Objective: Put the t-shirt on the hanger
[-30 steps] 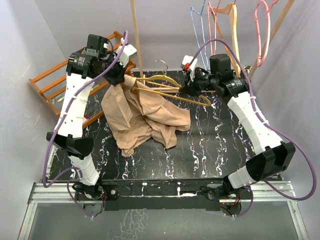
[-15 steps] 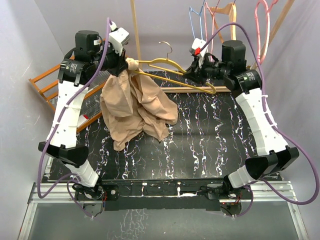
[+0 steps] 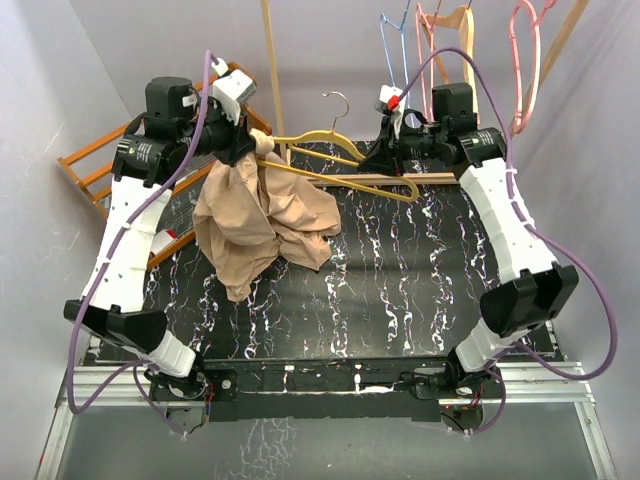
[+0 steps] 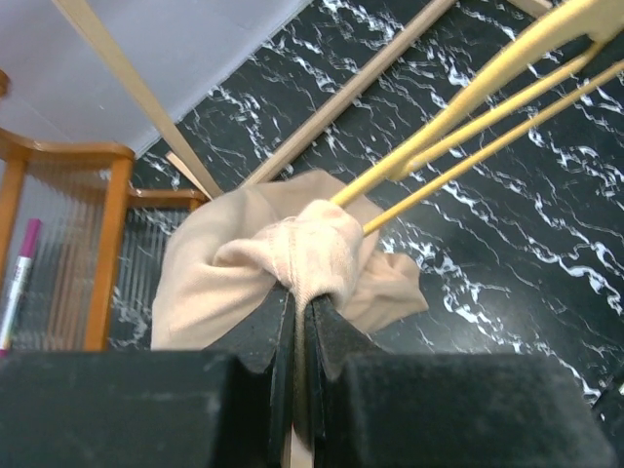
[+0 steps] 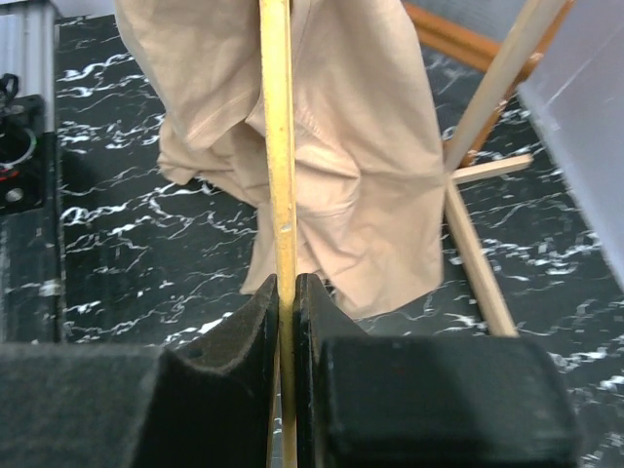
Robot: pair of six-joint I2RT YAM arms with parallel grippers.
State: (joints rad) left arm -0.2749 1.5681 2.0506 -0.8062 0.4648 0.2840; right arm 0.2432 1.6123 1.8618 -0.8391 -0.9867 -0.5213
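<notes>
Plain t-shirt (image 3: pixel 255 225), hanger (image 5: pixel 277 146), perhaps a marker (image 4: pixel 18 283)

- The t-shirt (image 3: pixel 255 215) is soft tan cloth, matt and much creased; its bunched hem looks finely ribbed in the left wrist view.
- The hanger (image 5: pixel 277 146) is mustard-yellow, smooth, with a dull sheen; whether it is plastic or coated, I cannot tell. Its hook (image 3: pixel 337 100) looks like silvery metal.
- The table (image 3: pixel 420 280) is black with white veins like marble, smooth and slightly glossy.
- The rack (image 3: pixel 95 165) at the table's left edge is orange-brown wood with a varnished look.
- The pole (image 3: pixel 270 60) at the far edge is pale, bare, matt wood.
- The left gripper (image 4: pixel 298 317) and the right gripper (image 5: pixel 286 292) have black, matt, finely grainy fingers.
- The arm shells (image 3: pixel 130 240) are smooth white plastic.
</notes>
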